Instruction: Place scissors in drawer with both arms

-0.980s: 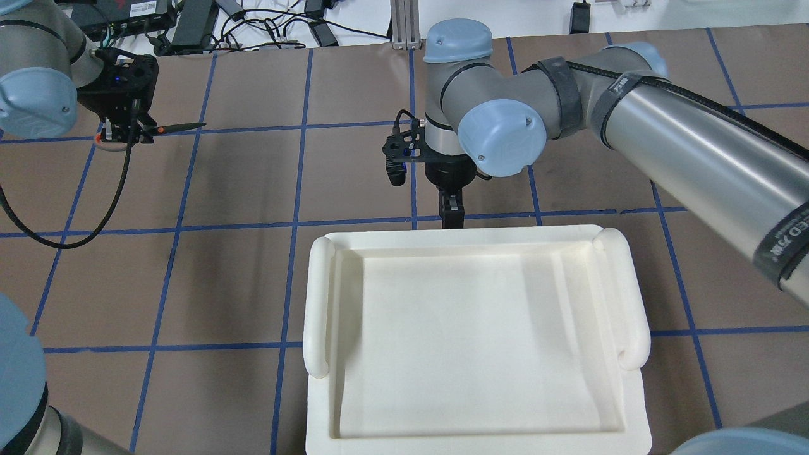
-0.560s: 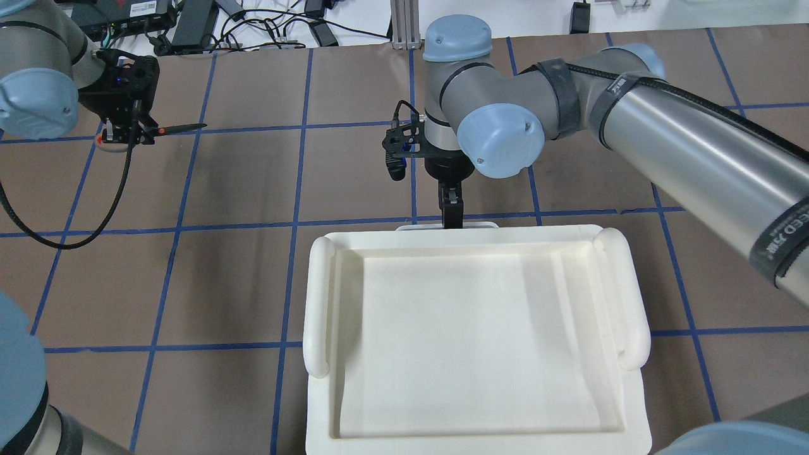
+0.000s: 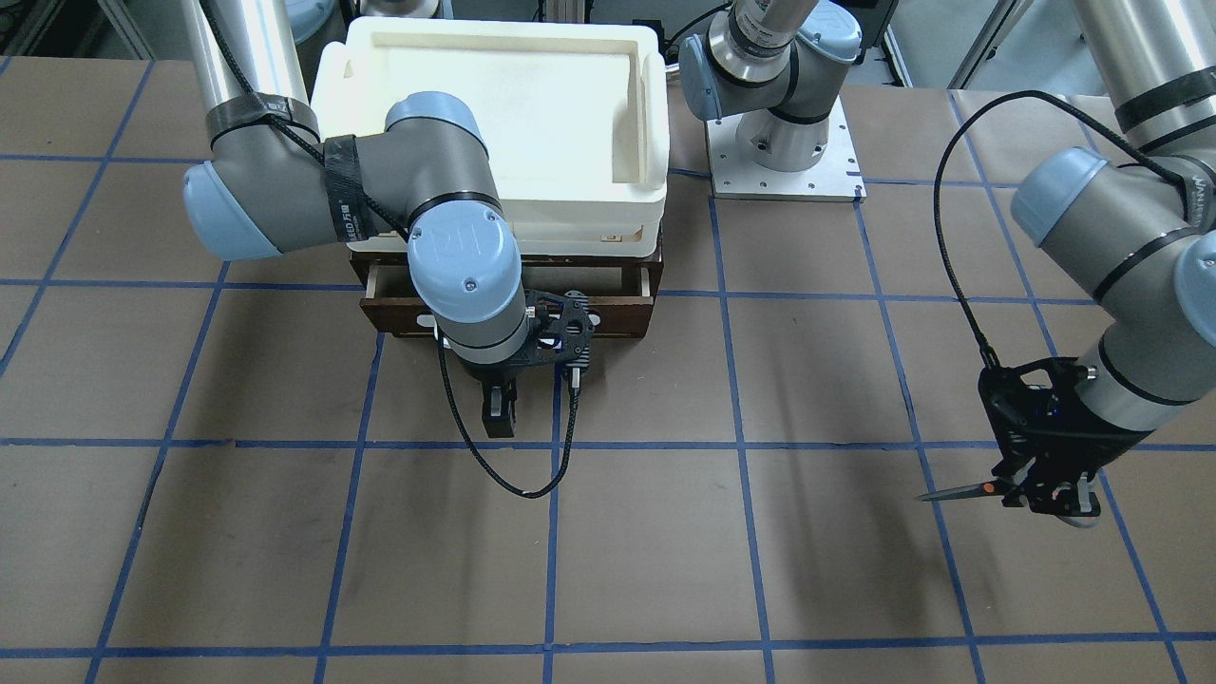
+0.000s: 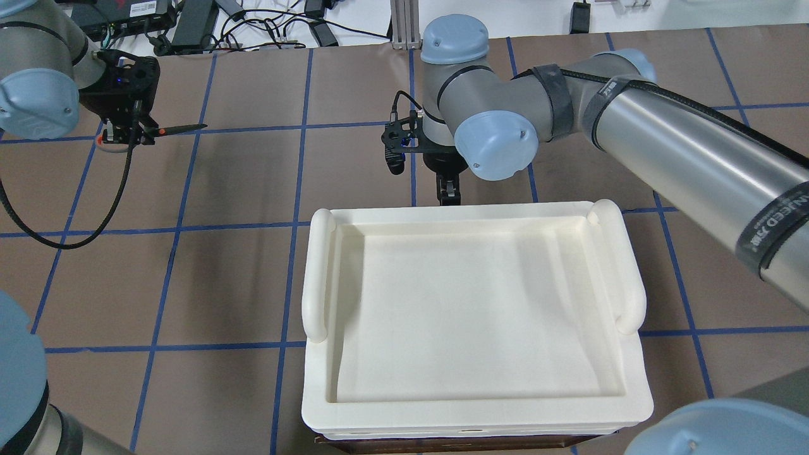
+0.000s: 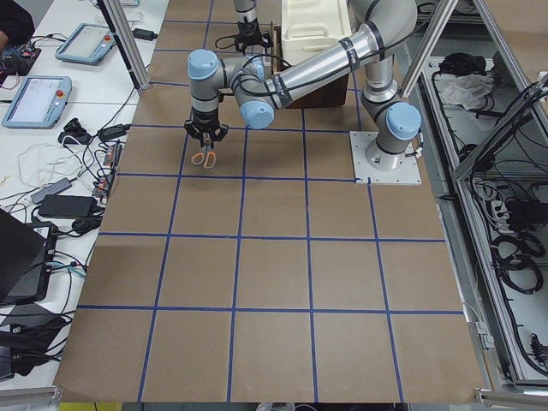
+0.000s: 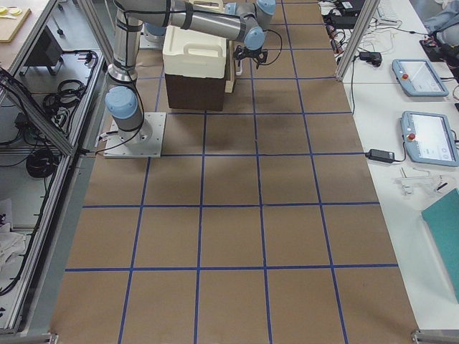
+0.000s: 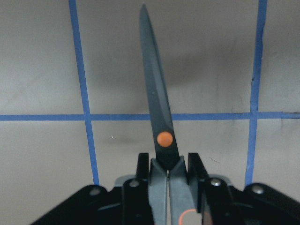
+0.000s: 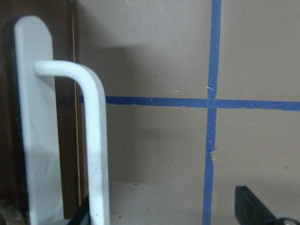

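My left gripper (image 3: 1040, 499) is shut on the handle end of the scissors (image 3: 959, 492) and holds them level above the table, with the dark blades pointing toward the middle. The left wrist view shows the blades (image 7: 159, 112) and the orange pivot dot between the fingers. The overhead view shows the scissors (image 4: 177, 129) at the far left. The dark brown drawer (image 3: 617, 309) stands slightly open under the tray. My right gripper (image 3: 499, 418) is open at the drawer front. In the right wrist view the white bar handle (image 8: 96, 140) stands between the fingers, close to the drawer-side one.
A cream-white plastic tray (image 4: 319, 284) sits on top of the brown cabinet and overhangs the drawer. The left arm's base plate (image 3: 784, 161) is beside the cabinet. A black cable (image 4: 63, 234) loops from the left wrist. Cables and power bricks (image 4: 253, 25) lie beyond the table's far edge.
My right gripper has moved away from the robot, and the tray and cabinet have shifted with it. The brown cabinet edge now shows under the tray's near rim. The left gripper stayed put.
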Tool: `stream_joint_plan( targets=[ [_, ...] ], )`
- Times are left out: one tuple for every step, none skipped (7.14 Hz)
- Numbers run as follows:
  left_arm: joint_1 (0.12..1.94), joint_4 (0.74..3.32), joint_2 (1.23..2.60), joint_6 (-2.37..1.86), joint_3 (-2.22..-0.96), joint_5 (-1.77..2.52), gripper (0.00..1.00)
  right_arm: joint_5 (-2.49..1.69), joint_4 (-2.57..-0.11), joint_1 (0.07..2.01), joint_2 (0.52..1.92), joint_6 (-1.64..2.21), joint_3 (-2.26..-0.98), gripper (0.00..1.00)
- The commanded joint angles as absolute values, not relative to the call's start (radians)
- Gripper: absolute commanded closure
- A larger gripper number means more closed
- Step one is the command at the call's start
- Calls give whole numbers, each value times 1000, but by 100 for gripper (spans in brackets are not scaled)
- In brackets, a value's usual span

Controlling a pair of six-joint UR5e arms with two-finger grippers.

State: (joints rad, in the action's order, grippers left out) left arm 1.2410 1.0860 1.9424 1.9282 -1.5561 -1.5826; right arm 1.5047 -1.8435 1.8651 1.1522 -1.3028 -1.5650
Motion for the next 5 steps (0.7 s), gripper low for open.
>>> stream_joint_plan(
  targets=[
    [1241, 1086, 1944, 1930, -1555, -1583, 100, 1503, -1845, 1864, 1152, -1302, -1555, 0],
    [1241, 1088, 1944, 1928, -1555, -1583, 100, 1503, -1845, 1862, 1152, -1304, -1552, 0],
    [1241, 1088, 1945, 1928, -1557, -1583, 100, 1503, -1845, 1856, 1152, -1304, -1546, 0],
    [1241, 1088, 1945, 1928, -1557, -1583, 100, 1502, -1845, 1849, 1149, -1307, -1528, 0],
    [1241, 1088, 1945, 1928, -1557, -1583, 100, 1502, -1845, 1836, 1138, -1321, -1511, 0]
  ],
)
